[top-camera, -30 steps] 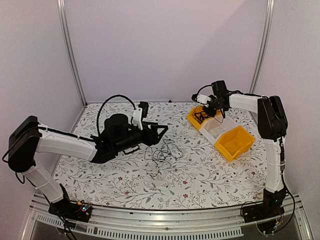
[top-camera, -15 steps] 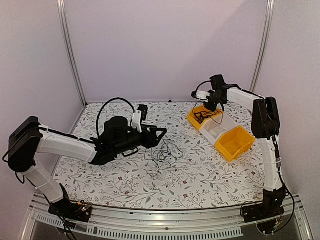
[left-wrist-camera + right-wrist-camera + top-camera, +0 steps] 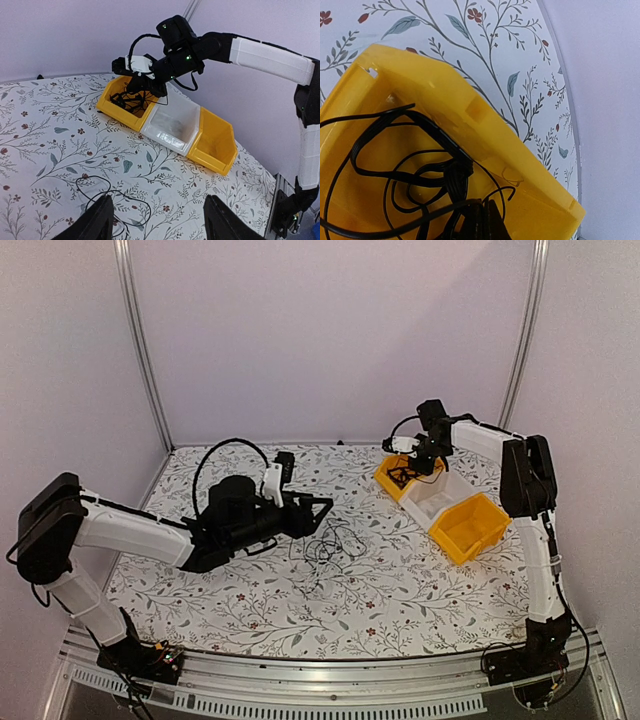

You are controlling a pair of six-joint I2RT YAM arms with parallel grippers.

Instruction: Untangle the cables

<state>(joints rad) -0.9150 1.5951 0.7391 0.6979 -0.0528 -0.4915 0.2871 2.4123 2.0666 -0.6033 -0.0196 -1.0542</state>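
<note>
The right hand is cut off by the lower edge of its wrist view, as are the black cable and yellow bin. From above, the tangle mid-tabletop is too fine to separate.

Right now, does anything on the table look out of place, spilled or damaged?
Nothing looks spilled or damaged. The only untidy things are the cables tangled in the middle of the table, and a black cable lying in uneven loops in the far yellow bin, under the right gripper with its jaws shut.

Overhead rear overview, low left-wrist side view, right-wrist close-up; shared far yellow bin.
</note>
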